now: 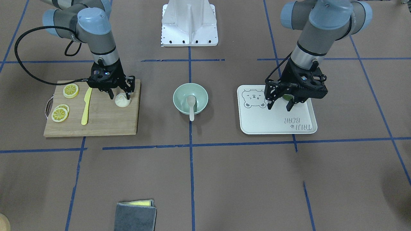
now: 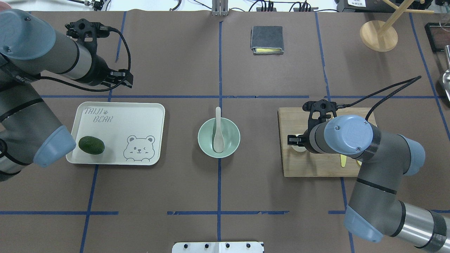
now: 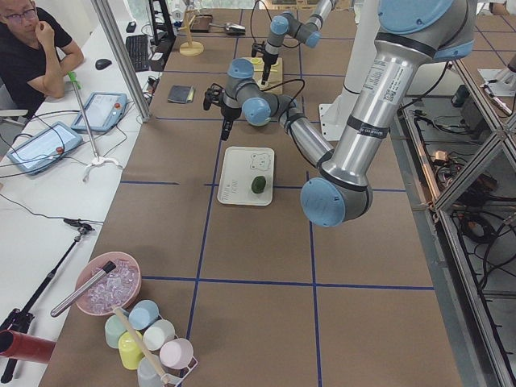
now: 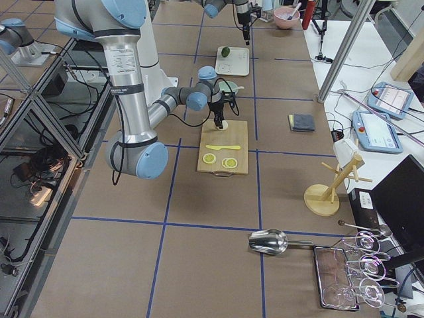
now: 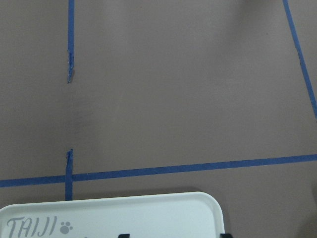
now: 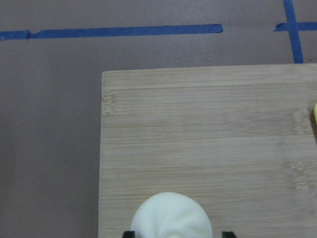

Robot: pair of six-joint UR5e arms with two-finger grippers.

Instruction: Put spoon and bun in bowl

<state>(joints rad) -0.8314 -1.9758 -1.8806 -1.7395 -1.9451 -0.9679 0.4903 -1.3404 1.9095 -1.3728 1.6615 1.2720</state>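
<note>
The off-white spoon (image 1: 191, 106) lies in the mint-green bowl (image 1: 179, 94) at the table's middle, with its handle over the rim; both also show in the overhead view, spoon (image 2: 218, 130) and bowl (image 2: 232, 142). The white pleated bun (image 1: 122, 100) sits on the wooden board by the edge nearest the bowl. My right gripper (image 1: 119, 95) is open and low over the board, one finger on each side of the bun (image 6: 171, 215). My left gripper (image 1: 278, 105) is open and empty above the bear tray.
The wooden cutting board (image 1: 106, 122) holds lemon slices (image 1: 70, 90) and a yellow knife (image 1: 86, 107). The white bear tray (image 1: 276, 122) holds a dark green avocado (image 2: 91, 145). A folded grey cloth (image 1: 135, 216) lies at the operators' side.
</note>
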